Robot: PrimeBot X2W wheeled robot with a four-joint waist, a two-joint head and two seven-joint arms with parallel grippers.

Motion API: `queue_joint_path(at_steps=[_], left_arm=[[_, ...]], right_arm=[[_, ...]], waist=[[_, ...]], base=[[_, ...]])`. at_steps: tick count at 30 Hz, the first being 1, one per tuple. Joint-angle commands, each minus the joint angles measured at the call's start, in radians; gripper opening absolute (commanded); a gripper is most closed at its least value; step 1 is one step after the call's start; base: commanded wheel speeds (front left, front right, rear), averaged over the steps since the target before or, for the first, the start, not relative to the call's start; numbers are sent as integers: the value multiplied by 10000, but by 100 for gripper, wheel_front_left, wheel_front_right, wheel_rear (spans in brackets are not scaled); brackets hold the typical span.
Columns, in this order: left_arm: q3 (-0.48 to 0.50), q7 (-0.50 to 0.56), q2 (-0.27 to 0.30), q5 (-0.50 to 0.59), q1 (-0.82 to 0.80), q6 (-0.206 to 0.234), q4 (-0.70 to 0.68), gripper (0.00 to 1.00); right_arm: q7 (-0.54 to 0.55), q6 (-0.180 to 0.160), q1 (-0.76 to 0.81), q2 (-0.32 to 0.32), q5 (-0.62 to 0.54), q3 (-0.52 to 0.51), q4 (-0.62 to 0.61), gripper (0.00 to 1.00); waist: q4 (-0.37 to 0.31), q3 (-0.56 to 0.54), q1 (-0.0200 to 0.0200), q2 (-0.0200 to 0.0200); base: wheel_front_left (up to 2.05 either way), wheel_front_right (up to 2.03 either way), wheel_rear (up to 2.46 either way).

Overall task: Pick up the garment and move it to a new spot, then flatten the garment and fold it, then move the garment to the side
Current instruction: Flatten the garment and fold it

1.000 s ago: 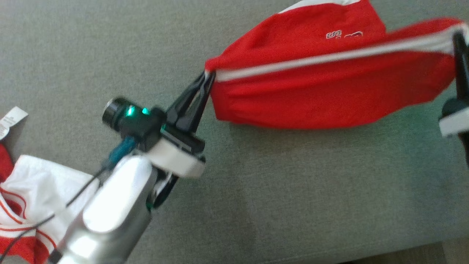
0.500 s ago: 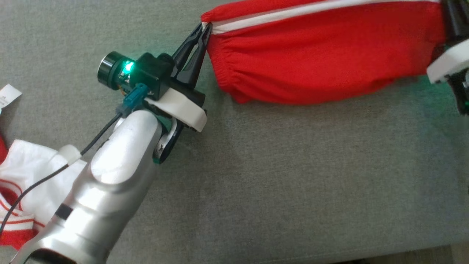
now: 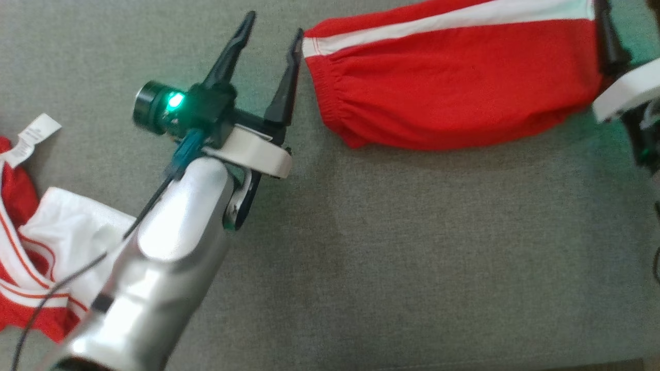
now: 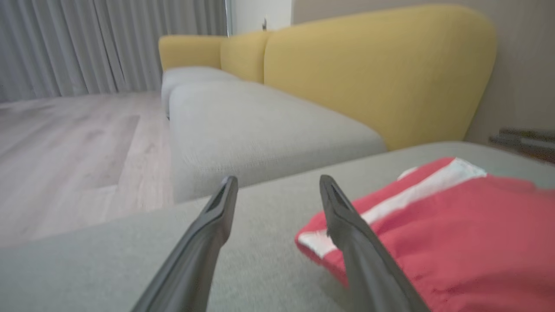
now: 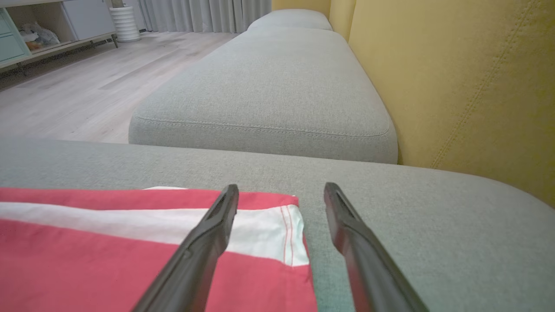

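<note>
Garment [image 3: 454, 93], red with a white stripe, lies stretched along the grey cushion [image 3: 412, 257]. Nothing holds it.

Left gripper [image 3: 275, 26]: jaws wide and empty, just beside the garment's gathered end. The nearer finger is almost touching that corner. In the left wrist view this finger overlaps the corner, so I can't tell if there is contact.

Right gripper [image 5: 281, 188]: jaws wide and empty at the garment's hemmed end. One finger is over the white stripe, the other over bare cushion past the hem.

Risks, as I judge them:
- Snag on pull-back. Both grippers sit right at the fabric's ends. A finger retreating low could catch the hem or the gathers, drag a corner and spoil the lay.
- Not flat. The garment's near edge bows and the gathered end is puckered. Its far side is cut off in the head view, so flatness there is unknown. Folding on this would give a crooked, lumpy fold.
- Bad regrasp. The cloth is thin on a soft cushion. Pinching too deep grabs upholstery or both layers, and too shallow slips off.
- Clutter. A second red-and-white pile [image 3: 46, 257] lies well away from the garment, beside the left forearm. The arm or its dangling cable [image 3: 77, 268] could sweep it.
</note>
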Motion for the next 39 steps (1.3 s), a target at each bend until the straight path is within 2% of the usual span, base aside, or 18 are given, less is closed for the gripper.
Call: queue_joint_path(at_steps=[1,4,9,16,21,22,23,24,28,36,39], left_arm=[[619,-87,111,257,415,290,-919,100],[1431,-91,44,959,2066,801,-2794,100],[2082,-93,-55,1500,3613,992,-4103,100],[2525,-94,-368,2285,5158,858,-5446,100],[2586,-94,-523,2598,5597,719,-5652,100],[2620,-94,-544,2622,5659,701,-5662,100],[2663,-94,-558,2657,5718,691,-5673,100],[2717,-94,-571,2681,5782,686,-5683,100],[2993,-95,-609,2723,6058,667,-5676,100],[3266,-95,-655,2848,6447,471,-5613,100],[3275,-95,-672,2903,6462,393,-5632,100]], right_arm=[[-135,-9,632,12,26,78,-234,100],[-183,-9,1343,231,152,-184,-280,100],[-197,-9,1669,266,-22,-665,111,100],[19,-9,1388,141,-485,-1611,1920,100],[823,-9,1259,382,-2,-2154,3242,100],[1093,-9,1273,515,243,-2193,3314,92],[1342,-9,1299,625,446,-2162,3297,36],[1532,-9,1333,689,648,-2129,3232,0],[1285,-9,1439,459,919,-1973,2953,0],[504,-9,1383,-621,466,-1896,3545,0],[273,-9,1270,-761,350,-1780,3392,0]], waist=[[20,-295,0,0],[186,-719,0,0],[451,-1036,0,0],[1252,-1352,0,0],[1759,-1472,0,0],[1815,-1486,0,0],[1836,-1500,0,0],[1844,-1514,0,0],[1684,-1641,0,0],[1043,-2000,0,0],[834,-2071,0,0]], base=[[0,0,0],[0,0,0],[0,0,0],[0,0,0],[0,0,0],[0,0,0],[0,0,0],[0,0,0],[0,0,0],[0,0,0],[0,0,0]])
